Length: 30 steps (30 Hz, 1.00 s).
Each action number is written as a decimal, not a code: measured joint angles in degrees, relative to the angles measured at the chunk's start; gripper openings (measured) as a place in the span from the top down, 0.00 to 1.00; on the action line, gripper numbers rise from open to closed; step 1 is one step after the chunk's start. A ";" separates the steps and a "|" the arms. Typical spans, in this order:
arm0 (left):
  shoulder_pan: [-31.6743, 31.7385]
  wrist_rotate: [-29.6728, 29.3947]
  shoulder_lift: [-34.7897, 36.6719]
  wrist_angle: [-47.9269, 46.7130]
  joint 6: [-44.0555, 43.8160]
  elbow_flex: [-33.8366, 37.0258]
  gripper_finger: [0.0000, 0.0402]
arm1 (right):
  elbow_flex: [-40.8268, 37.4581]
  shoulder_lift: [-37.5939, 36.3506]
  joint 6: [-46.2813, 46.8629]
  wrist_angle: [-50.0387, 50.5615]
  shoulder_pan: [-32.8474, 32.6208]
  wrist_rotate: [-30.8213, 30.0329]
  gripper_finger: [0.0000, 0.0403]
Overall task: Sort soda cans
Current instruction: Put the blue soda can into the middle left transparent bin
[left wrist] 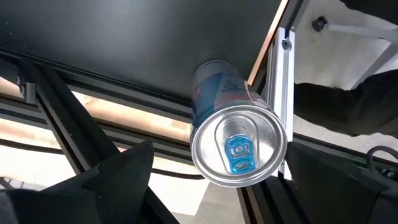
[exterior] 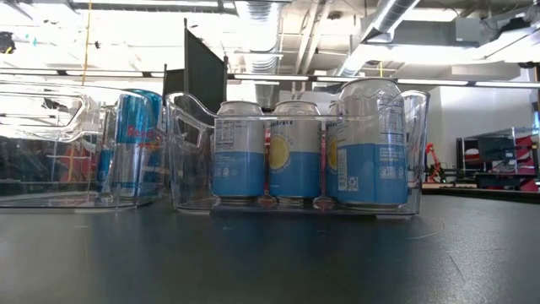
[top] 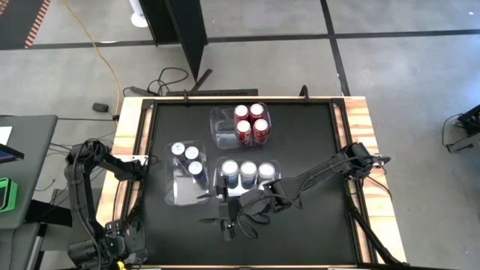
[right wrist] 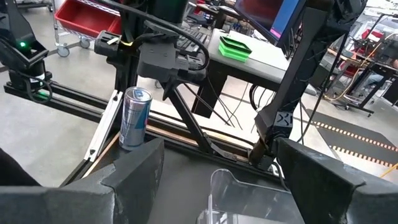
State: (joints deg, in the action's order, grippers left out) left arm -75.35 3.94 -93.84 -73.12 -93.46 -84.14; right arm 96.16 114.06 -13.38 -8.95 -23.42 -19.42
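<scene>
Over a black table (top: 300, 150) on grey concrete floor, left gripper (left wrist: 217, 186) hovers with jaws apart, a dark blue can (left wrist: 233, 134) between them, untouched. Right gripper (top: 229, 217), jaws also apart, empty, beside light blue cans (top: 248, 172).

Low view: dark blue can (exterior: 137, 143) half hidden behind clear bin wall (exterior: 51, 143), bin cut by frame edge. Left wrist view: can (left wrist: 233, 134) foot visible beyond its own top. High view: can labels too small to read
</scene>
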 joint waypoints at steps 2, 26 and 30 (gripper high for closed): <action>-0.05 -0.15 0.00 0.03 0.08 0.00 0.11 | 0.00 0.00 -0.01 -0.01 0.00 -0.02 0.18; -0.36 -2.86 -3.91 5.15 1.38 0.04 0.11 | 0.00 0.00 -0.01 -0.04 0.00 -0.02 0.18; -0.31 -2.20 -6.42 5.09 2.52 0.04 0.11 | 0.00 0.00 -0.01 -0.07 0.00 -0.02 0.18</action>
State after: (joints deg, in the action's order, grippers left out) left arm -75.66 1.74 -100.26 -68.03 -90.94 -84.09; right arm 96.16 114.06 -13.39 -9.02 -23.42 -19.44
